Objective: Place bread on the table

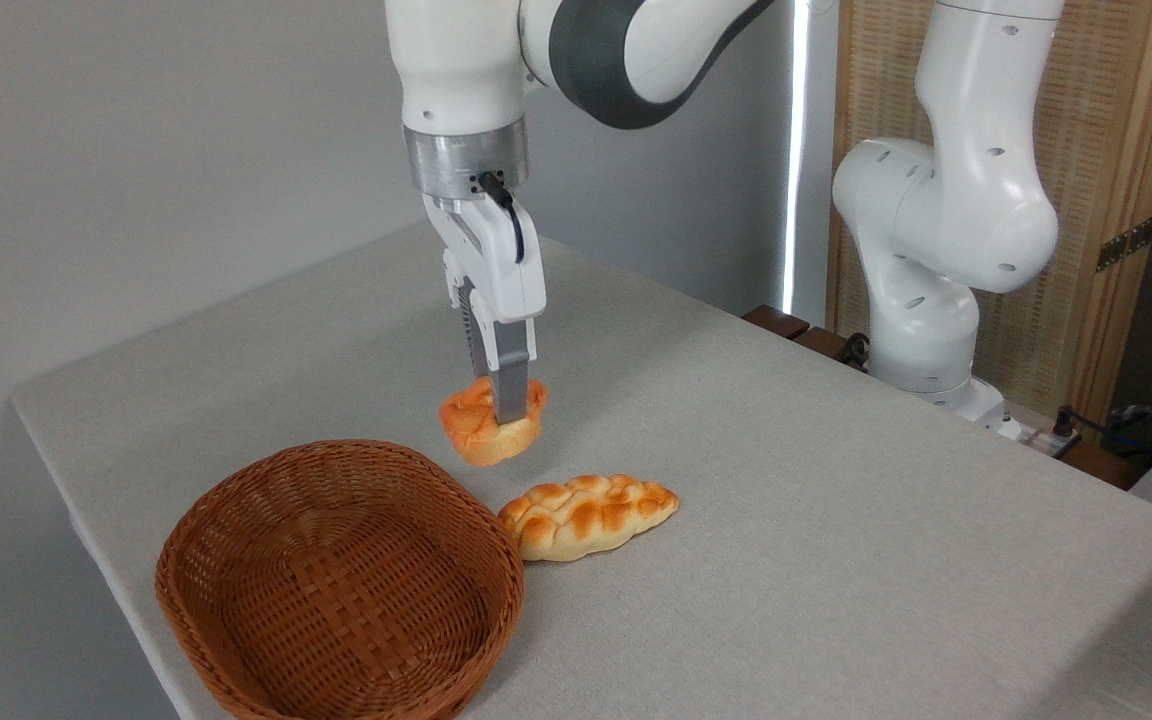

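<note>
The bread [481,425], a small round orange-golden bun, hangs tilted in the air just beyond the far rim of the wicker basket. My gripper [507,412] points straight down and is partly open around the bread, one grey finger crossing its front. The bun looks to be slightly above the light grey table [836,520], though I cannot tell its exact height.
A brown woven wicker basket [336,590] stands with nothing in it at the front left of the table. A pale braided loaf [588,515] lies on the cloth against the basket's right rim. The arm's white base [936,300] rises at the back right.
</note>
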Robot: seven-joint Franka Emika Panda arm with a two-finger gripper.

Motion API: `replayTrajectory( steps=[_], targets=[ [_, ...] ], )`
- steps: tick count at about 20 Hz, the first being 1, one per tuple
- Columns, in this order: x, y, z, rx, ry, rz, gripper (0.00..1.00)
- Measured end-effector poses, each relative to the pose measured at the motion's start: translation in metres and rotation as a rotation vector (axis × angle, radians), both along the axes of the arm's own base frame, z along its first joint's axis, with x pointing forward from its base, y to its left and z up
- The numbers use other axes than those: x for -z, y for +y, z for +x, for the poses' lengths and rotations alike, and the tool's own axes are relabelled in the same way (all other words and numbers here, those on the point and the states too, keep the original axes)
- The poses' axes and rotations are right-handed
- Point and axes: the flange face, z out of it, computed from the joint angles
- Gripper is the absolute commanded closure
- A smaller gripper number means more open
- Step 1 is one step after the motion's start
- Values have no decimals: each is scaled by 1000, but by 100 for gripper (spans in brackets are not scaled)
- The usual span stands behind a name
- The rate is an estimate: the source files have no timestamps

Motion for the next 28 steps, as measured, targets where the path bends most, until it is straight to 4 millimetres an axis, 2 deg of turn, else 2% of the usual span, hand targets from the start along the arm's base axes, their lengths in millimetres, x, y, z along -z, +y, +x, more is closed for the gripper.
replayTrajectory(
  steps=[3,5,7,14,24,28],
  targets=[
    [10,-9,-7,22,21,4,47],
    [16,-19,-11,43,32,6,19],
    [20,-26,-15,58,42,9,0],
    [28,-40,-17,36,60,12,0],
    [29,-40,-17,35,60,12,0],
    [13,-41,-11,19,28,2,0]
  ],
)
